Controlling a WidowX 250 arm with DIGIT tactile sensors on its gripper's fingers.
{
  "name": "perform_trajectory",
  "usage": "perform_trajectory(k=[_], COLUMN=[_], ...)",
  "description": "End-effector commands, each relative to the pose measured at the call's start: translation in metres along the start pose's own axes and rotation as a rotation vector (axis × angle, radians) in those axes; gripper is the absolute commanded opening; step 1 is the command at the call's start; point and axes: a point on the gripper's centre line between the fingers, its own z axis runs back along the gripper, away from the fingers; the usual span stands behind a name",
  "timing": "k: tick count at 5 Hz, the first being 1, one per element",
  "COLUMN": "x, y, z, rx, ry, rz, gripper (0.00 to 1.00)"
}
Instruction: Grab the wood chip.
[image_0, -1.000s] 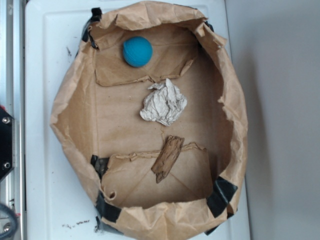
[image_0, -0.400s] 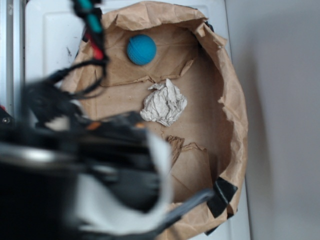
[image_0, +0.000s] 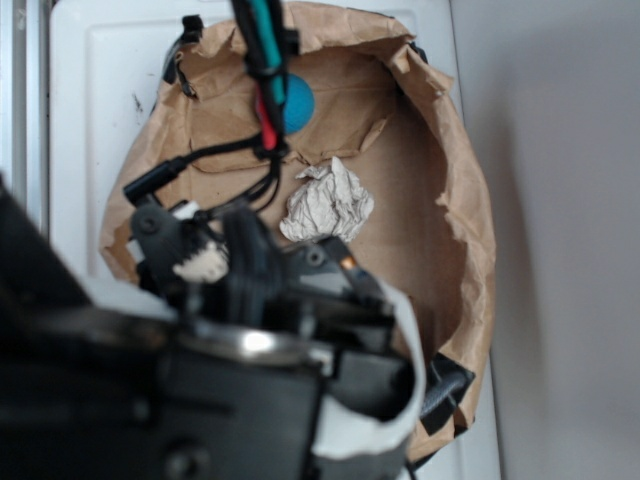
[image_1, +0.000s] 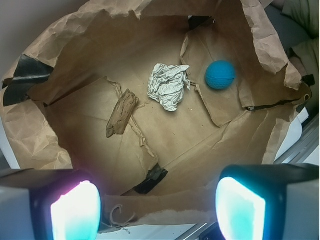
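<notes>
The wood chip (image_1: 122, 113) lies flat on the floor of the brown paper-lined box (image_1: 260, 45), on the seam where a torn cardboard flap (image_1: 95, 145) meets the bare bottom. In my wrist view it sits just beside the crumpled paper wad (image_1: 169, 86), down and to the left of it, apart from it and not touching. The blue ball (image_1: 220, 75) is on the wad's far side, well away from the chip. In the exterior view my own arm covers the chip entirely, so only the wrist camera tells me where it is.

I judge this to be the approach step: I am over the box, but nothing is grasped and I am nowhere near contact. The next move calls for carrying my pincer (image_1: 157, 210) forward until the chip sits between the two fingers, turning the wrist so they close across its narrow width and not along its length, then descending to the floor without snagging the flap edge or nudging the wad.

My pincer is spread wide, its two lit fingertips (image_1: 75, 210) at the bottom corners of the wrist view with open space between them. It holds nothing and touches nothing.
</notes>
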Motion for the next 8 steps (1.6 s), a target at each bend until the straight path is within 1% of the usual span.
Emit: perform_trajectory(k=[1, 2, 3, 4, 5, 6, 7, 8], x=[0.025, 0.045, 0.053, 0.053, 0.044, 0.034, 0.029, 0.034], y=[0.018, 0.018, 0.018, 0.004, -0.017, -0.039, -0.048, -0.055], z=[-0.032, -0.07, -0.098, -0.115, -0.128, -0.153, -0.158, -0.158], rx=[-0.131, -0.163, -0.147, -0.149, -0.142, -0.083, -0.07, -0.072], ry=[0.008, 0.045, 0.059, 0.087, 0.093, 0.132, 0.149, 0.152], rz=[0.033, -0.021, 0.048, 0.058, 0.022, 0.005, 0.025, 0.05], gripper=[1.0, 1.0, 1.0, 1.0, 1.0, 1.0, 1.0, 1.0])
